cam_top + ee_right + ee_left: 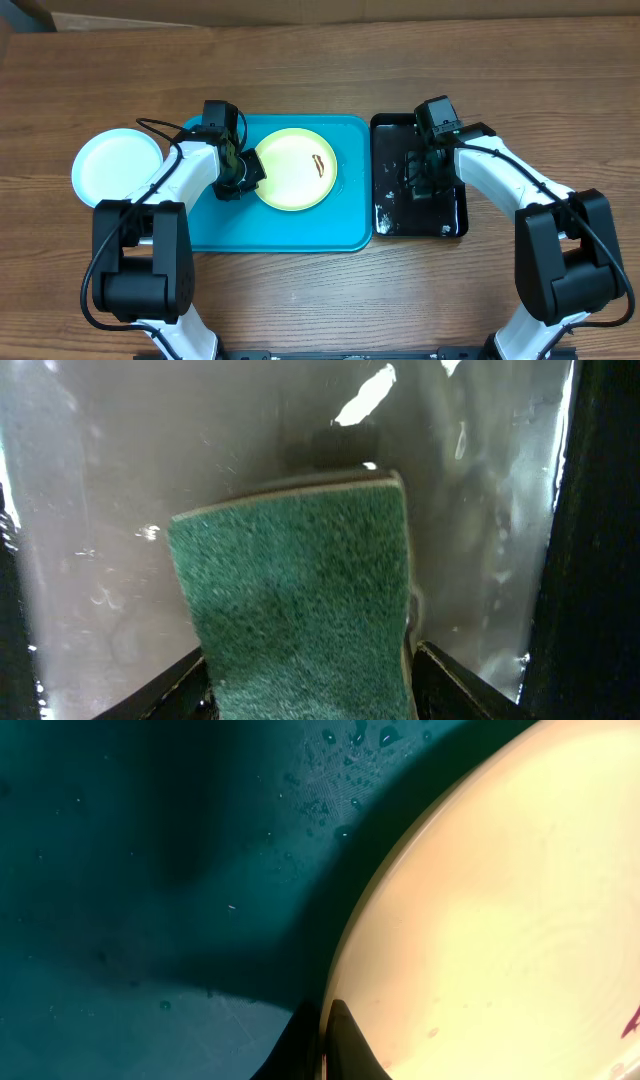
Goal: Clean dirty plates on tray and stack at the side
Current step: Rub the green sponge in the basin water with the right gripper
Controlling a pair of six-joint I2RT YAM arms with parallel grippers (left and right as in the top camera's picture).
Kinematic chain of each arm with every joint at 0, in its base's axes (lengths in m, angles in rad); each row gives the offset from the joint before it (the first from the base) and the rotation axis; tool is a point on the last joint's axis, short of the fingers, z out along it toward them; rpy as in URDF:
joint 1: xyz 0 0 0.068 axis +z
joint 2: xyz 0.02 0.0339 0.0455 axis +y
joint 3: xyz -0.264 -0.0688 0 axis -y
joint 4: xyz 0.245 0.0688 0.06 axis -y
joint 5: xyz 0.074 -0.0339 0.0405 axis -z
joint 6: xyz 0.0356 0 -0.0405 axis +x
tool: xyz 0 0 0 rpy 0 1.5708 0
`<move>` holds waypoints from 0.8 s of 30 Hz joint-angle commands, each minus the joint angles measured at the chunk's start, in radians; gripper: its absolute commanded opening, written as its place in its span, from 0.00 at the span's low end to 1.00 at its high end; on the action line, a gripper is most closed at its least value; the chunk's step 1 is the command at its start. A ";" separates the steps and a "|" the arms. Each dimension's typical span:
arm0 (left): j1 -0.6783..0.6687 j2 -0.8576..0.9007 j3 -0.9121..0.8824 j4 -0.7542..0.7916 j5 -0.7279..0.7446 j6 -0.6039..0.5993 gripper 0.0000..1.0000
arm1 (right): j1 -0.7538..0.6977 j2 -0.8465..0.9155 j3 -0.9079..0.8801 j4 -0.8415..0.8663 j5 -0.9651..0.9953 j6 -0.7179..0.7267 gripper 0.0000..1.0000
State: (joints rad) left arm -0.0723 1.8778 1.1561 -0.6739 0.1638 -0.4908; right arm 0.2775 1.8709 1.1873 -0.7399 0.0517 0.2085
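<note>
Two trays on the worktop (300,300), two arms. One yellow-green plate (290,170), one brown smear (322,163) showing, lies on the turquoise tray (300,235). Off to the tray's left, one pale plate (115,168) sits on the wood (single or a stack, I can't make out). The left end effector (247,172) is at the yellow-green plate's left rim, pinched onto that edge; its wrist view cuts most of the plate off. The right end effector (422,178) hangs over the black tray (390,215), closing on one green sponge (290,590).

Robot test bench, wooden table (320,300)
</note>
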 commanded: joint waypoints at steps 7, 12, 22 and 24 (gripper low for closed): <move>-0.007 0.013 -0.009 0.003 -0.022 0.019 0.04 | 0.003 -0.023 -0.004 -0.013 -0.001 0.001 0.61; -0.007 0.013 -0.009 0.004 -0.021 0.019 0.04 | 0.003 -0.023 -0.004 0.000 -0.001 0.001 0.54; -0.006 0.013 -0.009 0.003 -0.022 0.019 0.04 | 0.003 -0.023 -0.010 0.005 -0.001 0.001 0.27; -0.006 0.013 -0.009 0.003 -0.022 0.019 0.04 | 0.003 -0.023 -0.010 0.004 -0.001 0.001 0.13</move>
State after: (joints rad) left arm -0.0723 1.8778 1.1561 -0.6716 0.1642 -0.4908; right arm 0.2775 1.8709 1.1870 -0.7410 0.0517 0.2020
